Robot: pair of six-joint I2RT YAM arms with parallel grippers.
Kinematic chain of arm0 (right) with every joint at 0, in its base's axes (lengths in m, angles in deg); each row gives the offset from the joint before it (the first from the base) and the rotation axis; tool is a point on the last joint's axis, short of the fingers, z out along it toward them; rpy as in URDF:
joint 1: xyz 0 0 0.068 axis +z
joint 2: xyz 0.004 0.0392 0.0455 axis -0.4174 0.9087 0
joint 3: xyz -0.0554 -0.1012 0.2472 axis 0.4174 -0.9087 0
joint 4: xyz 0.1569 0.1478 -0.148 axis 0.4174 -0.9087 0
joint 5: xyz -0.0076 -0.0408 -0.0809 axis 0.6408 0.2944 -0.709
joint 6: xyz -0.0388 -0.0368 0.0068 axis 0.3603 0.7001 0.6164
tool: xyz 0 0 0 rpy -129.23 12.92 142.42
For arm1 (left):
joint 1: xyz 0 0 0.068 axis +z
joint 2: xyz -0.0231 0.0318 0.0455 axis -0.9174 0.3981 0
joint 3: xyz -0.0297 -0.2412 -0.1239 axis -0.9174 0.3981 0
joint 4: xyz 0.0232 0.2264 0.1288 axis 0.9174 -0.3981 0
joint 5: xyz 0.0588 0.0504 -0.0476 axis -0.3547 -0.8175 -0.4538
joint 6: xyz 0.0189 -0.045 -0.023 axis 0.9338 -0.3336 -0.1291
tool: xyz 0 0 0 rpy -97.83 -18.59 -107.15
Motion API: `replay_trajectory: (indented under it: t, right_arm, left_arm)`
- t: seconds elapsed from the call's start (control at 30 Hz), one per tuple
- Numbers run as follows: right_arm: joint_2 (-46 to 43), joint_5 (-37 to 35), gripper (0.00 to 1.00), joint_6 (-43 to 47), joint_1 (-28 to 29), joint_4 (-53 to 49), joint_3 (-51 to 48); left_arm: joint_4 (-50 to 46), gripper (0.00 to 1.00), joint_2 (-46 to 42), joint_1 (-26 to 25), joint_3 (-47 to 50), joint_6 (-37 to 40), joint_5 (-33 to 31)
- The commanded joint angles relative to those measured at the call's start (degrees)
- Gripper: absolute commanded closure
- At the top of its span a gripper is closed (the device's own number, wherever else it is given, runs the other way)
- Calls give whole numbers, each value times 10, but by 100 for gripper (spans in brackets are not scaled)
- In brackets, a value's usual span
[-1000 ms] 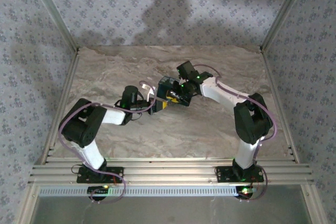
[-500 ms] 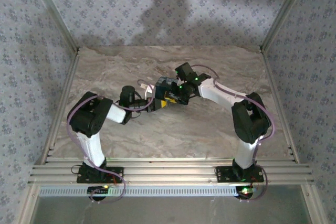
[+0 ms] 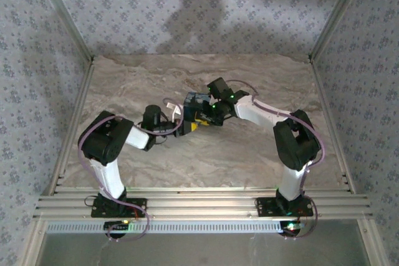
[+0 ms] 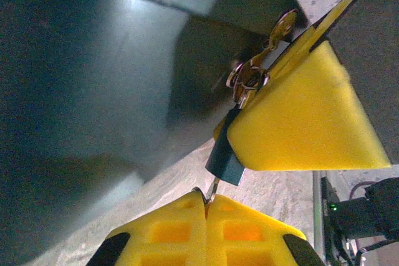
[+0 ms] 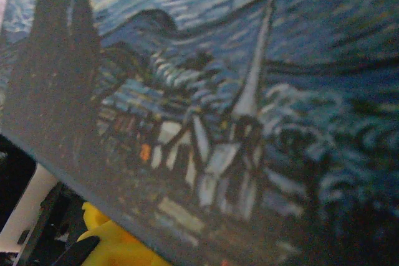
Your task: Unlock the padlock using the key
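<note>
Two arms logged from the top view, both folded at the elbow and reaching inward over the marbled tabletop [image 3: 249, 160], wrists nearly meeting at the painted box [image 3: 194, 101] in the middle. Placed the left gripper [image 3: 179, 126] low at the box's near-left side and the right gripper [image 3: 209, 114] at its right side, wrist bent downward. Read the box face from the right wrist camera, blurred and very close: swirling blue night sky, dark cypress at left, pale church spire, small lit houses. Caught a yellow pad [image 5: 103, 238] at the lower left edge there. Got the fine detail from the left wrist camera: left jaws pressed together, pinching the thin blade of the key [image 4: 211, 190]. Traced the blade tip up to the underside of the small grey-blue padlock [image 4: 223, 159]; cannot tell whether inserted. Located the padlock tilted, close against the box's grey wall, below a brassy latch. Noted a large yellow finger pad [image 4: 305, 123] of the right gripper lying against the padlock's upper side. Found the right jaws slightly open, most likely stopped by something between them.
</note>
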State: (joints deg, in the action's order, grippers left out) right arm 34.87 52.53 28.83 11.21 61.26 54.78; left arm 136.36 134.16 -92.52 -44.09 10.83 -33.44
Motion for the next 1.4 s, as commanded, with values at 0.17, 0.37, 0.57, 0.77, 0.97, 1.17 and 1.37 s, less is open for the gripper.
replay_trajectory:
  t: [0.17,0.37,0.57,0.77,0.97,1.17,1.37]
  right_arm:
    - [-41,-31,53,-30,39,18,-53]
    - [-80,-75,43,-64,52,59,-112]
    - [-116,-116,41,-101,59,100,-170]
    - [-107,-141,42,-126,68,137,-192]
    - [-84,-150,44,-144,74,162,-191]
    - [-72,-149,45,-155,76,165,-190]
    - [-81,-166,45,-162,83,154,-196]
  left_arm:
    - [30,100,-24,-29,60,34,-75]
    - [-4,100,-35,-48,76,54,-112]
    - [-66,100,-58,-74,67,84,-144]
    - [-108,100,-82,-100,64,109,-185]
    - [-154,100,-113,-129,59,144,-236]
    - [-154,100,-124,-130,63,141,-251]
    - [-149,100,-119,-130,60,129,-242]
